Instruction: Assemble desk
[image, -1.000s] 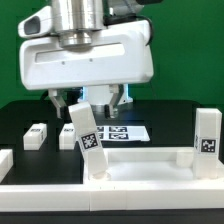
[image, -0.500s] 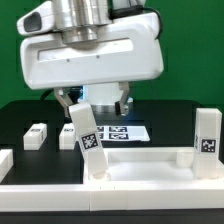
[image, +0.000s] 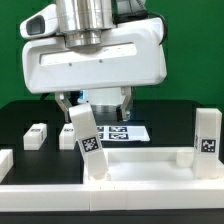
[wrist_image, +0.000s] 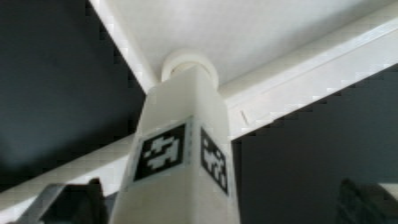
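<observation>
Notably, your tool (image: 95, 105) hung wide open, gripping nothing, at the top of the tilted leg post (image: 87, 140), whose lower end stood on the white slab (image: 150, 160) lying on the black bench (image: 170, 115).

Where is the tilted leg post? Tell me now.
The tilted leg post stands on the desk slab, left of centre in the exterior view, below the open gripper.

1. The tilted leg post (image: 88, 140) stands on the desk slab (image: 140, 165), toward the exterior view's left.
2. The upright leg post (image: 207, 136) stands at that view's right.
3. The marker board (image: 128, 132) lies behind them, with a loose leg post (image: 36, 136) farther left.
</observation>
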